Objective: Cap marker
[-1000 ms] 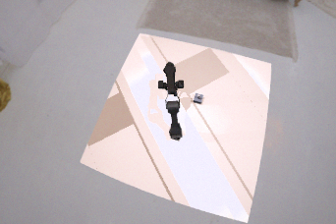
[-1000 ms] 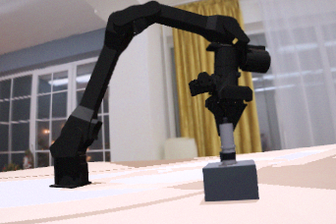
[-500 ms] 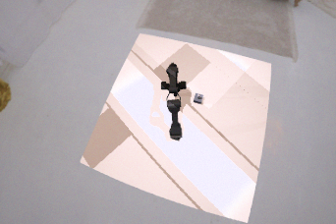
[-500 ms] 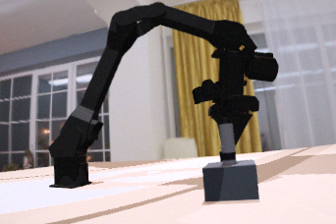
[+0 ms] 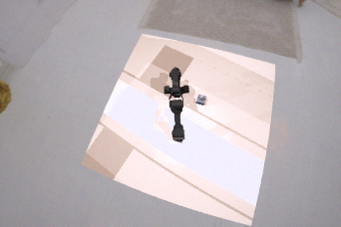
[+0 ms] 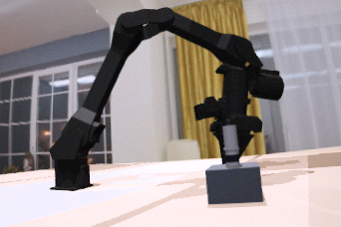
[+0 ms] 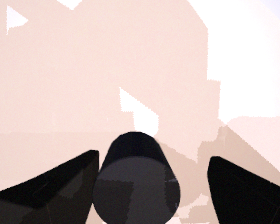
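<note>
The holder block sits on the table to the right of the arm in the top view. The marker stands upright in it, its grey body showing against the dark gripper; its tip cannot be made out. My gripper points down, behind the marker in the exterior view, and is open, its fingers partly closed in. The cap, a dark grey cylinder, shows between the fingers in the wrist view, close to the left finger, with a gap to the right one. The cap is hidden in the top and exterior views.
The table carries pale and brown patches of light and shadow. The arm's base stands at the left in the exterior view. The holder block with the upright marker is a nearby obstacle beside the gripper. A sofa and rug lie beyond the table.
</note>
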